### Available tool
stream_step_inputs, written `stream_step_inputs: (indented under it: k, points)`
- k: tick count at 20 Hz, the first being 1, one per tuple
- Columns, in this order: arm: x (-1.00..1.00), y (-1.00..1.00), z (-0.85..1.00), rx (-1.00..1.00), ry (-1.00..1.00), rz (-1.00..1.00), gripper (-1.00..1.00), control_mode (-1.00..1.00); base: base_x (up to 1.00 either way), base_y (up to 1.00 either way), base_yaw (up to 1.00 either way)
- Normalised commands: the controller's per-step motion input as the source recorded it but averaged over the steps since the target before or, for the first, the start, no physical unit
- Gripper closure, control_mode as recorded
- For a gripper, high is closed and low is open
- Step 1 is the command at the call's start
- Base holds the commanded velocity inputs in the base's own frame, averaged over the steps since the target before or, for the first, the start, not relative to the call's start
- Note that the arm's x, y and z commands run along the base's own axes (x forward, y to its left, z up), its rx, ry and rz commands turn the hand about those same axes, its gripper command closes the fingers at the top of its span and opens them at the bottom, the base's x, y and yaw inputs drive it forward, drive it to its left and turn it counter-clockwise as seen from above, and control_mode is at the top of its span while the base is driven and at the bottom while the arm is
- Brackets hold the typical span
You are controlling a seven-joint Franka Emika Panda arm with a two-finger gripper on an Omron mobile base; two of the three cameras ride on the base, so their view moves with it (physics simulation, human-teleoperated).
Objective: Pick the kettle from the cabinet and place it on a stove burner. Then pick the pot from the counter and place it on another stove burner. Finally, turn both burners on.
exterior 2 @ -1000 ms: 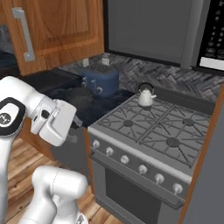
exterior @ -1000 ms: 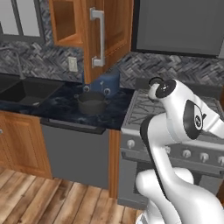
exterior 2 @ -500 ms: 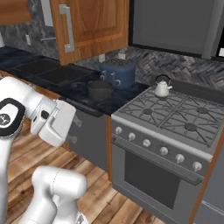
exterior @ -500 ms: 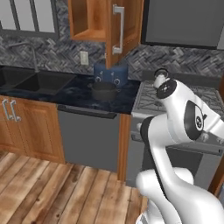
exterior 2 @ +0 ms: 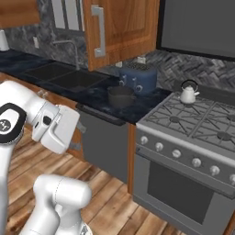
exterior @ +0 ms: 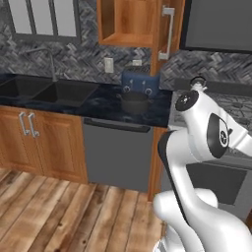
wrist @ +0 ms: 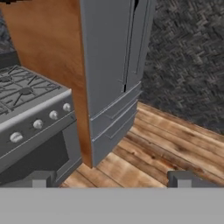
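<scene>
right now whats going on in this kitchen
The kettle already sits on a back burner of the stove. The pot is on the counter in front of the blue toaster, not yet picked up. The cabinet door hangs open. The gripper holds nothing, jaws open, pointing toward the floor beside the range.

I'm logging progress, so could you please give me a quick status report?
Gripper open, empty, facing the floor. Kettle on a rear stove burner. Pot on the counter by the toaster. Nothing blocking it.
</scene>
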Motion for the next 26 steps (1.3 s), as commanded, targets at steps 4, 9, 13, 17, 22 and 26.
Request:
stream_step_inputs:
  k: [4,9,13,17,22,26]
  points:
    - [0.0,0.0,0.0,0.0,0.0,0.0,-1.0,1.0,0.01,0.62,-0.06]
    - [0.0,0.0,0.0,0.0,0.0,0.0,-1.0,1.0,0.34,0.53,-0.04]
    - [0.0,0.0,0.0,0.0,0.0,0.0,-1.0,1.0,0.48,0.47,-0.09]
    - [0.0,0.0,0.0,0.0,0.0,0.0,-1.0,1.0,0.35,0.37,-0.15]
    - [0.0,0.0,0.0,0.0,0.0,0.0,-1.0,1.0,0.5,0.23,-0.22]
    - [0.0,0.0,0.0,0.0,0.0,0.0,-1.0,1.0,0.63,0.07,-0.22]
